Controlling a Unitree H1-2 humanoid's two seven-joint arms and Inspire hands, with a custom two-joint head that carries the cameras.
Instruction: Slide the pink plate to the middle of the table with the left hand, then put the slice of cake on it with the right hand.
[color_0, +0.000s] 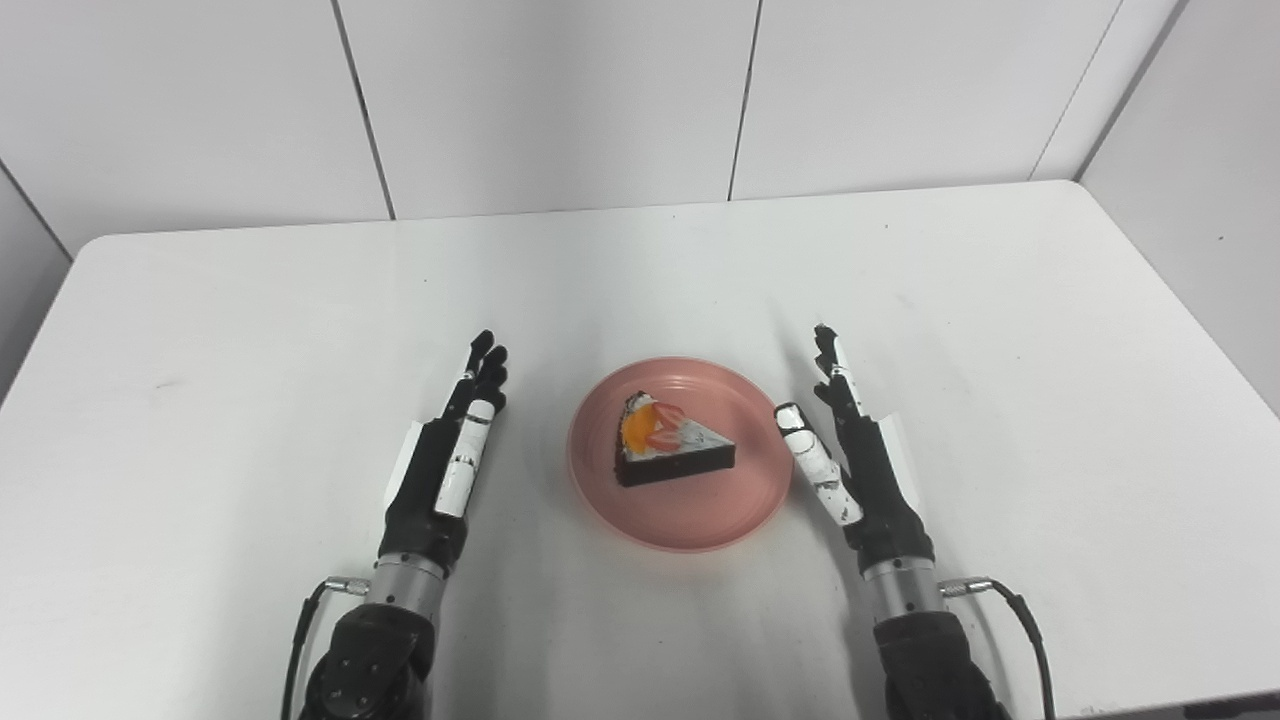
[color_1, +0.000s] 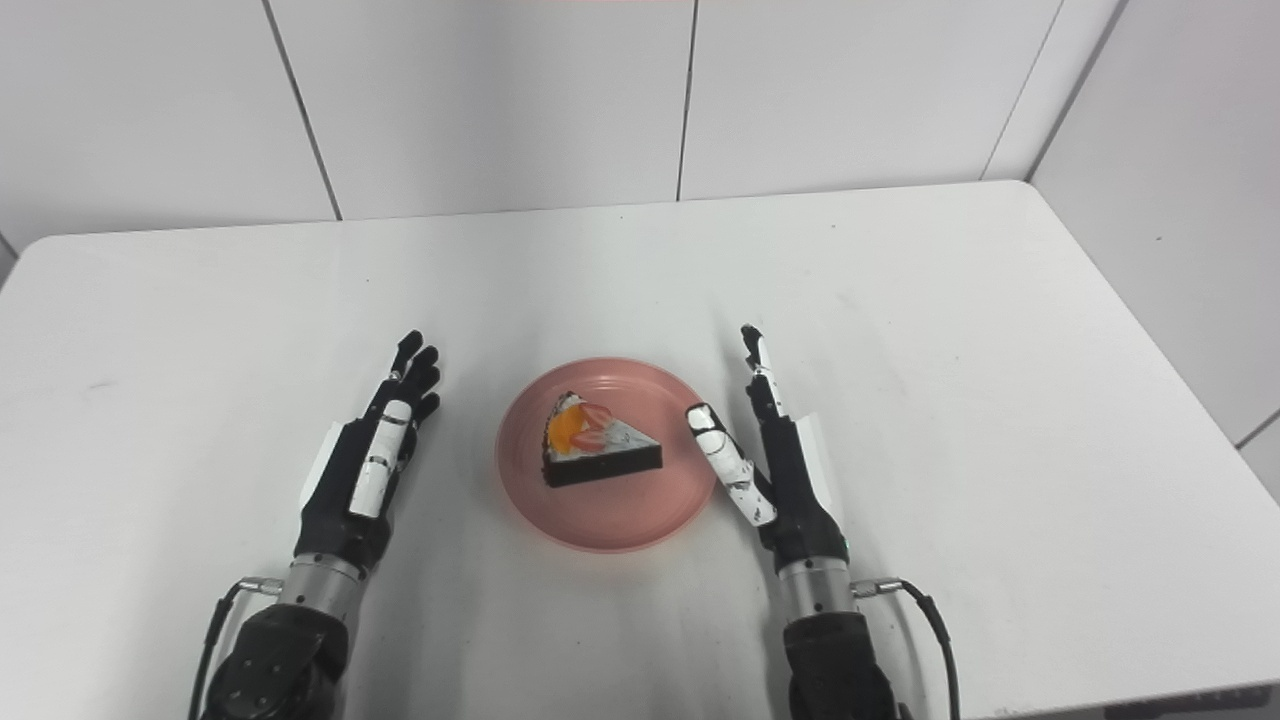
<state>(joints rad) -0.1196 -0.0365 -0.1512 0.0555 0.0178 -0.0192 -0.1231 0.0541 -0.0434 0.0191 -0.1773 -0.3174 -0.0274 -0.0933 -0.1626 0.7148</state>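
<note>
No readable text, label, brand, number or sign shows on anything here.

The bare white tabletop (color_0: 640, 270) lies open behind, left and right of the round pink plate (color_0: 690, 510). The plate, bearing a dark wedge of cake topped with white cream and fruit (color_0: 672, 452), fills the middle. The black-and-white left hand (color_0: 450, 460) stands apart from its rim with a clear lane between; the matching right hand (color_0: 850, 455) flanks the other side, its thumb possibly touching the rim.
</note>
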